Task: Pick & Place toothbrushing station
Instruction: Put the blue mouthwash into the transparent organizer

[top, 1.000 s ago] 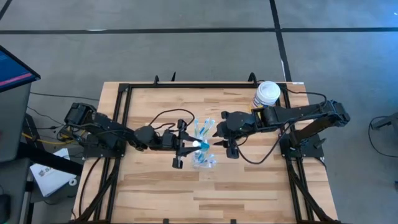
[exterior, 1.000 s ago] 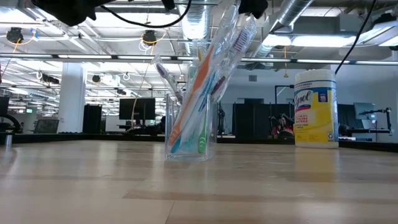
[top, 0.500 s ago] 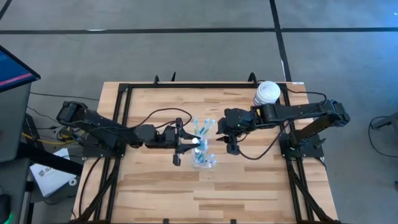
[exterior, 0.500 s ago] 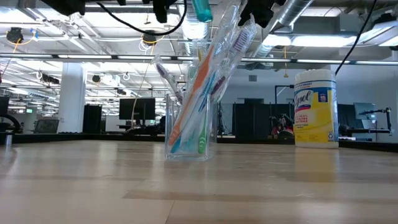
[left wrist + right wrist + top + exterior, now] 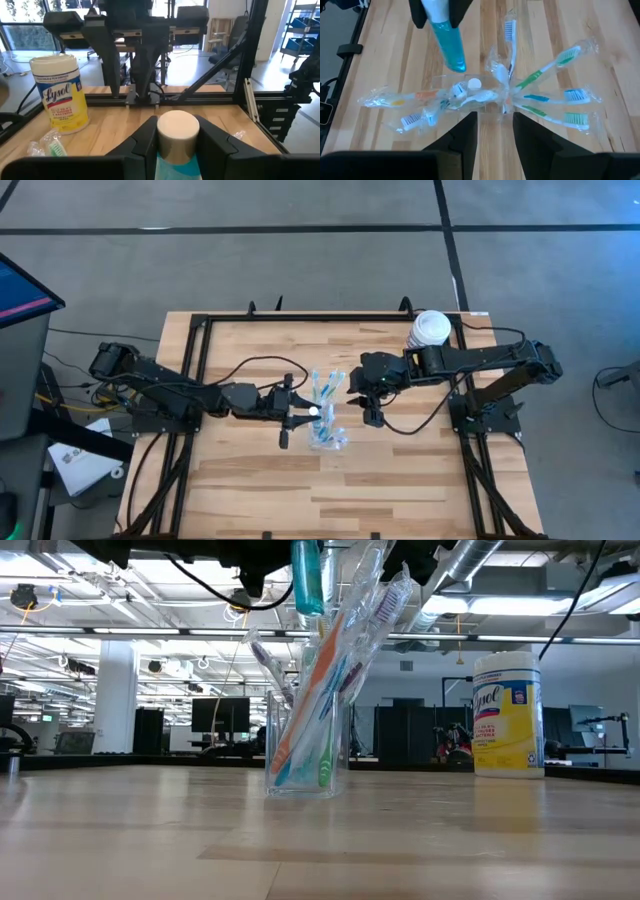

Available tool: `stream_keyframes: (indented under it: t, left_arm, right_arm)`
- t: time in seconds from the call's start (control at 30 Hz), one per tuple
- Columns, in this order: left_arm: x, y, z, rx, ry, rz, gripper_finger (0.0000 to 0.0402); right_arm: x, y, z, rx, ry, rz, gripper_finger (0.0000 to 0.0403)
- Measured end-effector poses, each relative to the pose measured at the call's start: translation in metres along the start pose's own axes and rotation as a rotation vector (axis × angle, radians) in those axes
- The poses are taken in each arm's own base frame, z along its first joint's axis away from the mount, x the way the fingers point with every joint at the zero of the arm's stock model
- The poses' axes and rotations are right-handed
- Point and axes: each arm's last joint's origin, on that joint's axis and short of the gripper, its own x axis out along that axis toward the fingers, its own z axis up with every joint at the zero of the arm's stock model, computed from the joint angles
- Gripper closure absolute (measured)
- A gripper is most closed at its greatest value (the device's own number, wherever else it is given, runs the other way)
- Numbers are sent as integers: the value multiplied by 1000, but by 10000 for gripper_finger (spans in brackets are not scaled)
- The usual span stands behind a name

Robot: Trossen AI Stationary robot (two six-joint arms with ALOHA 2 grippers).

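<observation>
The left hand [image 5: 303, 413] grips the blue tube [image 5: 306, 578] above the cup [image 5: 306, 750] of toothbrushes [image 5: 547, 65]; the right hand [image 5: 362, 395], seemingly open, hovers just right.

Setting: we see a large open-plan robotics lab or workshop.
Ceiling: exposed silver ducts [image 5: 470, 560] and strip lights.
Background: dark computer monitors [image 5: 215, 715] on distant desks.
Workbench: light wooden table [image 5: 330, 490] inside a black metal frame [image 5: 200, 330].
Floor: grey concrete.
</observation>
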Motion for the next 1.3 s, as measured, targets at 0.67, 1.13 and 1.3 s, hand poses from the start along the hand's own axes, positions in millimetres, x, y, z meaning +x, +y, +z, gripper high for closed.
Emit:
stream_keyframes:
  t: [0.67,1.13,1.3]
  left_arm:
    - [6,15,-18,24,135,53,309]
    - [14,26,-34,32,210,96,309]
    - [17,29,-40,38,232,104,309]
  right_arm:
    - [0,0,0,0,-3,1,286]
    - [0,0,1,-1,-6,1,286]
    - [0,0,1,-1,-7,1,286]
